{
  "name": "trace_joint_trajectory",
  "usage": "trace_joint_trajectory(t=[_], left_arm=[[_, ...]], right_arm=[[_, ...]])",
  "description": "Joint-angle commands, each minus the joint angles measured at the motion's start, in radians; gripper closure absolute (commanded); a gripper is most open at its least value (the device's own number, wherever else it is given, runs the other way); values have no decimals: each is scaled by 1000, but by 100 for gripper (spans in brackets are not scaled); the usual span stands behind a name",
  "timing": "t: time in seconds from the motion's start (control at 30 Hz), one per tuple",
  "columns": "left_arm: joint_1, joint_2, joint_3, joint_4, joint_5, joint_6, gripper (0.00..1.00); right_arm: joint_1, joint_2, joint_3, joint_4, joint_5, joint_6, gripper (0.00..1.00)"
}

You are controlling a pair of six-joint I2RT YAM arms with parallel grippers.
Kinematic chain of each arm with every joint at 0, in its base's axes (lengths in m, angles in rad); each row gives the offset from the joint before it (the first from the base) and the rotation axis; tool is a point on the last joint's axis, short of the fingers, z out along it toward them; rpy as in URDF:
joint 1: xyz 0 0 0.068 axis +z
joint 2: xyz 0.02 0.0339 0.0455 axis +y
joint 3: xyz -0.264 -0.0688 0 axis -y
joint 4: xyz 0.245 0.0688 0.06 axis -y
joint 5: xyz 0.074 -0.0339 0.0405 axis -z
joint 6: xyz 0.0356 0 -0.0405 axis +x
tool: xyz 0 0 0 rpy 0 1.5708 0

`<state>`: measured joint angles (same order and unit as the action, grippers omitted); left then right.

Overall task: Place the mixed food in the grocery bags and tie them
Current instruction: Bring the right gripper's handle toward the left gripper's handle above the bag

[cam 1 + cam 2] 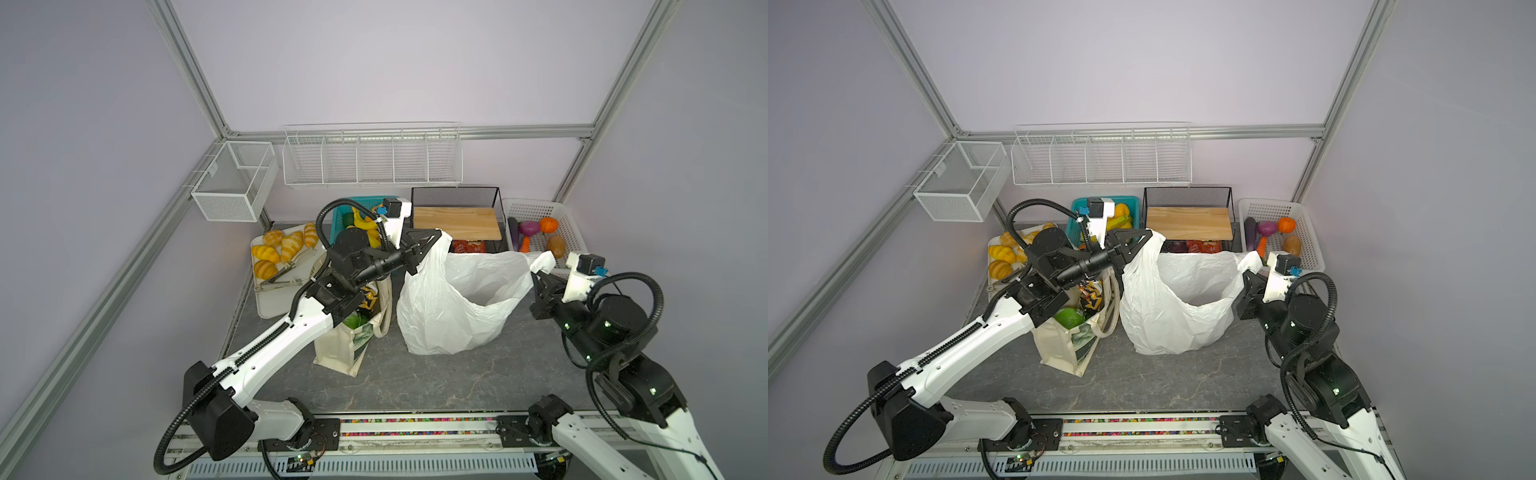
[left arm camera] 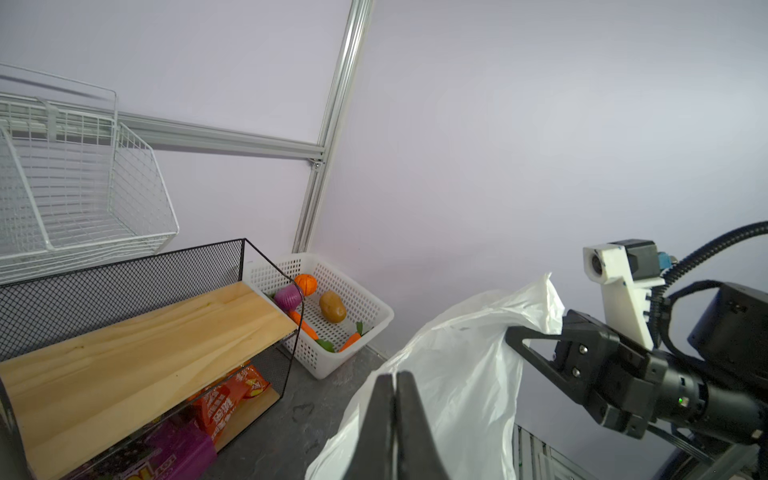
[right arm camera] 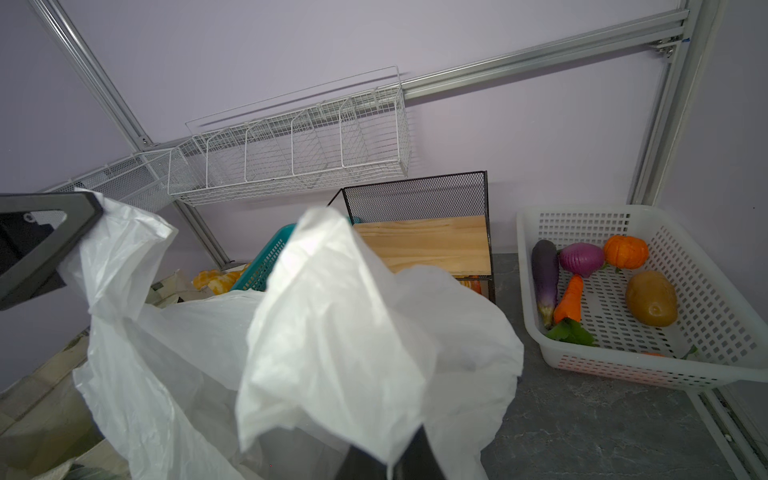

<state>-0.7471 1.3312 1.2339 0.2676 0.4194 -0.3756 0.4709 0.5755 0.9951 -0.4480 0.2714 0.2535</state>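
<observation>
My left gripper (image 1: 435,240) and right gripper (image 1: 540,275) clamp the thin white plastic bag (image 1: 440,316) by its handles mid-frame; holding its mouth open, not tying yet.

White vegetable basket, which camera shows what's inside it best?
Right wrist view: the white basket sits close, contents unobstructed. Both top views show it small at the back; the left wrist view, partly behind the black rack.
</observation>
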Motion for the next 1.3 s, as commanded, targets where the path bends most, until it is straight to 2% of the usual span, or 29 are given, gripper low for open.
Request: trace_joint_trajectory(t=[0.0,0.27,0.37,0.5,0.6,0.73,0.83,0.87,0.93,1.07,1.27], left_arm=[[30,-14,-3,138,66,-101,100],[42,5,-31,173,61,-127,100],[43,13,-102,257,40,-178,100],[43,13,-153,301,19,-203,100],[43,5,-160,285,5,-193,100],[43,-17,-166,260,-27,-177,100],[45,-39,-175,252,-54,-171,100],[45,-45,-179,252,-65,-173,100],[44,-55,-189,256,-80,-183,100],[44,-74,-221,289,-106,-245,100],[45,-95,-258,320,-147,-327,100]], right_arm=[[-5,-16,28,5,19,-18,94],[-5,37,-8,19,64,-42,93],[-7,67,-39,40,137,-69,89],[-6,94,-40,66,164,-86,82],[-6,127,-3,53,165,-103,70],[-6,171,83,-7,166,-135,33],[-7,198,149,-44,136,-156,21],[-7,208,174,-55,116,-166,13],[-7,226,222,-70,63,-182,4],[0,274,312,-69,-69,-228,1],[66,369,425,-18,-187,-305,2]])
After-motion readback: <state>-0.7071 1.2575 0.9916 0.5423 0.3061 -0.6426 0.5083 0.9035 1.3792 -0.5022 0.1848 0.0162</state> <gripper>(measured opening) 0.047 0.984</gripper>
